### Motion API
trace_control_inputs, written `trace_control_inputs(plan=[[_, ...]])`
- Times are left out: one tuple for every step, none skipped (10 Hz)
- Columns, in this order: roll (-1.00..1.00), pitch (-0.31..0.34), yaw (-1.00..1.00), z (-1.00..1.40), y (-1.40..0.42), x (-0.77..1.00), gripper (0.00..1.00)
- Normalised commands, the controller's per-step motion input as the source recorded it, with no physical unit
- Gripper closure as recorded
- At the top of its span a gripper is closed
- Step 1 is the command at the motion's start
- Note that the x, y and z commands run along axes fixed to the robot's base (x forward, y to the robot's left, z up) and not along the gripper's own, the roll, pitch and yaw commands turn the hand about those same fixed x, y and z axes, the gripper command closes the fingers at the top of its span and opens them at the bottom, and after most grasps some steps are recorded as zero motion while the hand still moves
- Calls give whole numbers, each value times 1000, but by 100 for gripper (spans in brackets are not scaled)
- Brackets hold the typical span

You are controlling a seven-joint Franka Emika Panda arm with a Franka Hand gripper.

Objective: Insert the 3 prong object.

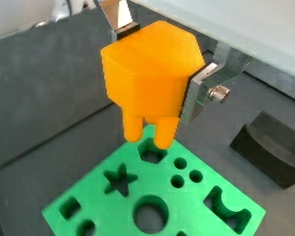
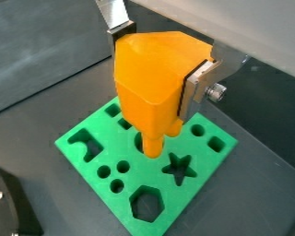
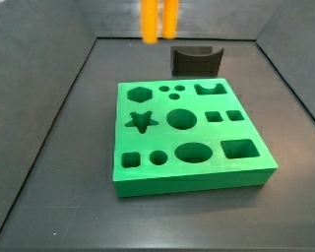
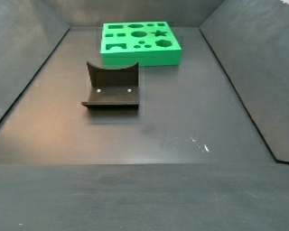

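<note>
My gripper (image 1: 157, 60) is shut on the 3 prong object (image 1: 147, 78), a bright orange piece with its prongs pointing down; it also shows in a wrist view (image 2: 157, 83), with my gripper (image 2: 159, 60) around it. The silver fingers (image 1: 202, 85) clamp its wide body on two sides. It hangs in the air over the green board (image 1: 88, 207) with its shaped holes, clear of the surface. In a side view only the prongs (image 3: 159, 22) show, high above the board's (image 3: 193, 180) far edge. The gripper and the piece are out of view in the side view that shows the board (image 4: 141, 57) at the far end.
A dark grey block with a curved notch (image 3: 195, 59) stands just behind the green board, and shows in a side view (image 4: 111, 87) and a wrist view (image 1: 267, 147). Dark walls enclose the black floor (image 3: 68, 197) on both sides.
</note>
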Motion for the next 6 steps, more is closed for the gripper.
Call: trace_control_inputs(plan=[[46,0,649,-489,120,357,100],[157,31,654,-449,89,371,100],[274,126,697,-437,66,343,100],[277,141,649,-434,143,320,100],[250,106,594,-440,234,271,100],[199,41,560,-437,217,231,100]])
